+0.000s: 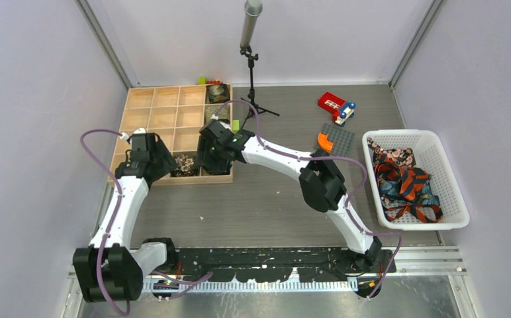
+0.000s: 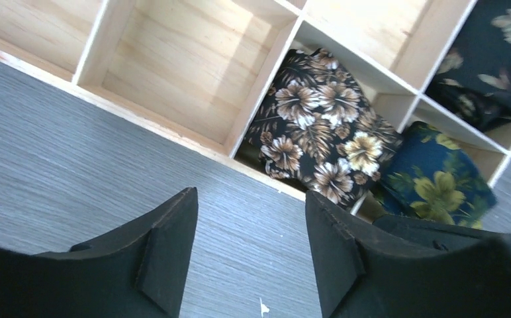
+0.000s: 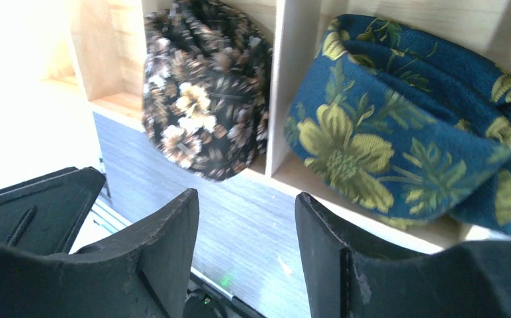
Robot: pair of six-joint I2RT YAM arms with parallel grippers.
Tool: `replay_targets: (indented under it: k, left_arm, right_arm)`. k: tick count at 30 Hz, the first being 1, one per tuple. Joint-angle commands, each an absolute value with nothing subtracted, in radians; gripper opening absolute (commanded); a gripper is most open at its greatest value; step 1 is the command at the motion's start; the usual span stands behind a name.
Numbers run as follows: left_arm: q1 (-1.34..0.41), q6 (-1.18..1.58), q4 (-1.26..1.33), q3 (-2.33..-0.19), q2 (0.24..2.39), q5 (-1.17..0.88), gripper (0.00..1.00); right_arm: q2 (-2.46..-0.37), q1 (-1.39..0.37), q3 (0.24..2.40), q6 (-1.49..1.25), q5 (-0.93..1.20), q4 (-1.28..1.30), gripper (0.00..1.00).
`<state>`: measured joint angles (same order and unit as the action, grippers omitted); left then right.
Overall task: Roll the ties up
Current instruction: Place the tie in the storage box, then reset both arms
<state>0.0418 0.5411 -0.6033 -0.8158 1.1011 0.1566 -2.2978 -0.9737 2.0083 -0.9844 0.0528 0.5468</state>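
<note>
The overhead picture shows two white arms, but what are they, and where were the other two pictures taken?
They are two robot arms bolted to a table, filmed from above. Each other picture comes from a camera on one wrist, looking past its black claw: the left claw and right claw, both open and holding nothing. Both face a wooden tray where a brown flowered rolled tie and a blue rolled tie sit in neighbouring compartments. Loose ties lie in a white basket.

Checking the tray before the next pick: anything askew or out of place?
Yes. The brown floral rolled tie sits in its cell of the wooden tray. The blue floral roll beside it spills out over the tray's right side wall.
</note>
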Motion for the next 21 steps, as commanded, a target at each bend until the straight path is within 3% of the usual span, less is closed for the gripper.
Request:
replay_targets:
  k: [1, 3, 8, 13, 21]
  left_arm:
    - [0.046, 0.514, -0.695, -0.9, 1.003, 0.149, 0.65]
    - [0.046, 0.499, -0.732, -0.915, 0.961, 0.145, 0.7]
    - [0.046, 0.467, -0.824, -0.932, 0.849, 0.124, 0.99]
    - [0.046, 0.439, -0.885, -0.916, 0.74, 0.065, 1.0]
    - [0.045, 0.416, -0.896, -0.878, 0.673, -0.162, 1.0]
  right_arm:
    - [-2.121, -0.991, 2.063, -0.924, 0.019, 0.581, 0.61]
    - [-2.087, -0.998, 2.068, -0.898, 0.029, 0.578, 0.62]
    - [-1.991, -1.017, 2.051, -0.818, 0.046, 0.583, 0.62]
    - [-1.819, -1.02, 1.891, -0.692, -0.033, 0.617, 0.63]
    - [-1.375, -1.02, 1.383, -0.55, -0.376, 0.552, 0.64]
